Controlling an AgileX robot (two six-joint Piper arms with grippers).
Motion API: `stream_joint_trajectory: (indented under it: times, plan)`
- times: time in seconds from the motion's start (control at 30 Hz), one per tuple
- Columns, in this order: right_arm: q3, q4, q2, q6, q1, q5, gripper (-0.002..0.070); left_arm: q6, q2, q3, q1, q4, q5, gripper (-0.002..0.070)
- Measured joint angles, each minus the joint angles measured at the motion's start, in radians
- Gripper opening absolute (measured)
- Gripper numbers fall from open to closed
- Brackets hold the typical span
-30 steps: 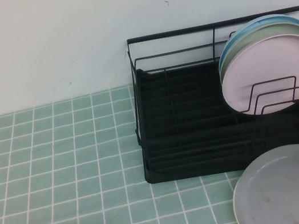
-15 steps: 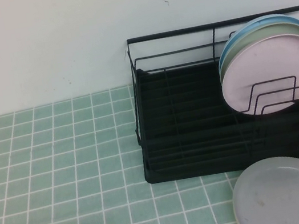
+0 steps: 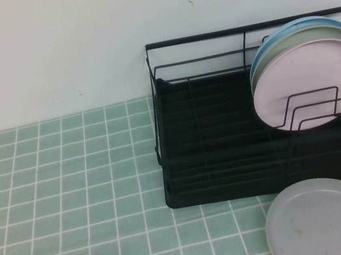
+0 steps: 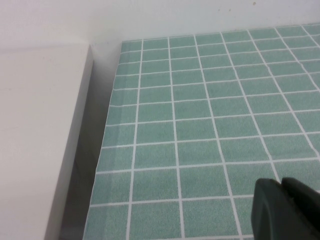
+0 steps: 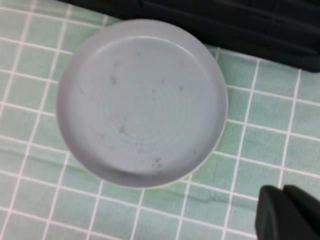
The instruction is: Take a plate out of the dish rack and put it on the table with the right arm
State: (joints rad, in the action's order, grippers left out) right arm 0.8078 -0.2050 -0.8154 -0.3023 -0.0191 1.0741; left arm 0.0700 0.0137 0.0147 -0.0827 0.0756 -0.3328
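Observation:
The pale grey-white plate (image 3: 329, 218) lies flat on the mint-green table (image 3: 68, 185), in front of the black dish rack (image 3: 213, 146). In the right wrist view the plate (image 5: 142, 100) lies free on the squares, with the rack's edge (image 5: 250, 25) behind it. My right gripper (image 5: 282, 192) is shut and empty, hanging above the table beside the plate, apart from it. It is out of the high view. My left gripper (image 4: 281, 185) is shut and empty over bare table, far from the rack.
A pink plate (image 3: 308, 83) stands upright in the rack's right end, with pale green and blue plates behind it. A white wall runs behind the table. In the left wrist view the table's edge (image 4: 102, 150) borders a white surface (image 4: 40, 135).
One second ago a black part of my right arm showed at the plate's right edge in the high view. It has since drawn away out of view, and the plate has settled flat.

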Motion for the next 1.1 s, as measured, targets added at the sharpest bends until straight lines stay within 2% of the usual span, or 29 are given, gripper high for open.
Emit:
stream_joint_trajectory:
  times: [0.27, 0.43, 0.5, 0.6, 0.77, 0.93, 1.1]
  plan:
    - [0.0, -0.002, 0.194, 0.0, 0.0, 0.086, -0.0001, 0.0, 0.0, 0.0, 0.0, 0.0, 0.0, -0.0003]
    - [-0.005, 0.047, 0.23, -0.018, 0.0, 0.048, -0.0001, 0.0, 0.0, 0.0, 0.0, 0.0, 0.0, -0.0003]
    - [-0.044, 0.066, 0.241, -0.021, 0.0, -0.063, -0.0001, 0.0, 0.0, 0.0, 0.0, 0.0, 0.0, -0.0003]
    - [-0.173, 0.077, 0.295, -0.032, 0.0, -0.351, -0.0001, 0.0, 0.0, 0.0, 0.0, 0.0, 0.0, -0.0003]
    - [-0.506, 0.132, 0.46, -0.097, 0.0, -0.793, -0.0001, 0.0, 0.0, 0.0, 0.0, 0.0, 0.0, -0.0003]
    - [-0.746, 0.172, 0.655, -0.13, 0.012, -0.985, -0.0001, 0.0, 0.0, 0.0, 0.0, 0.0, 0.0, -0.0003]
    - [-0.834, 0.145, 0.806, -0.132, 0.028, -0.979, -0.0001, 0.0, 0.0, 0.0, 0.0, 0.0, 0.0, -0.0003]
